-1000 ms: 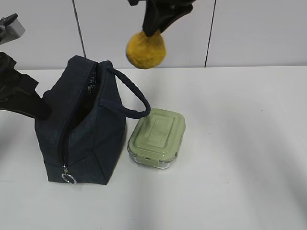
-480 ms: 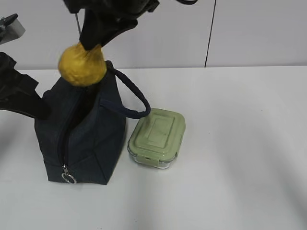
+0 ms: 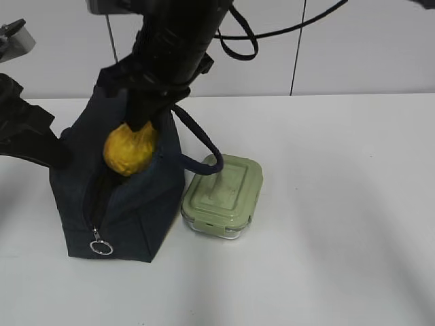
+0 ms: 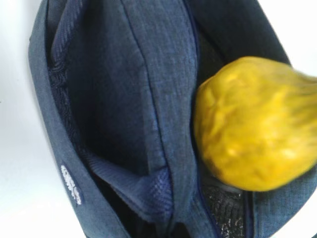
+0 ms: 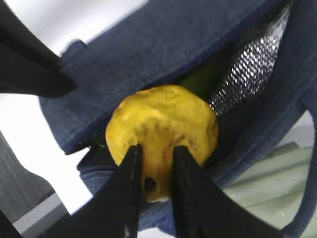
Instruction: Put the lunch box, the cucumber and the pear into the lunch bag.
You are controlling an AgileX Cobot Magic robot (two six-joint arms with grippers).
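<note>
The navy lunch bag point(image 3: 136, 210) stands open at the left. My right gripper point(image 3: 141, 122) reaches down from above, shut on the neck of the yellow pear point(image 3: 129, 151), which sits in the bag's open mouth. In the right wrist view the fingers point(image 5: 132, 163) pinch the pear point(image 5: 163, 119), and a strip of the dark green cucumber point(image 5: 197, 82) shows inside the bag behind it. My left gripper point(image 3: 58, 155) is at the bag's left edge, shut on a fold of its fabric point(image 4: 168, 198). The lunch box point(image 3: 223, 195) with its sage-green lid rests on the table beside the bag's right side.
The bag's rope handle point(image 3: 202, 146) loops out over the lunch box's left end. A silver zipper ring point(image 3: 102, 248) hangs at the bag's front corner. The white table point(image 3: 340, 204) stretches to the right, against a white wall.
My right gripper has carried the pear left and down, from high above the table into the bag's open mouth. The left arm, bag and lunch box have stayed put.
</note>
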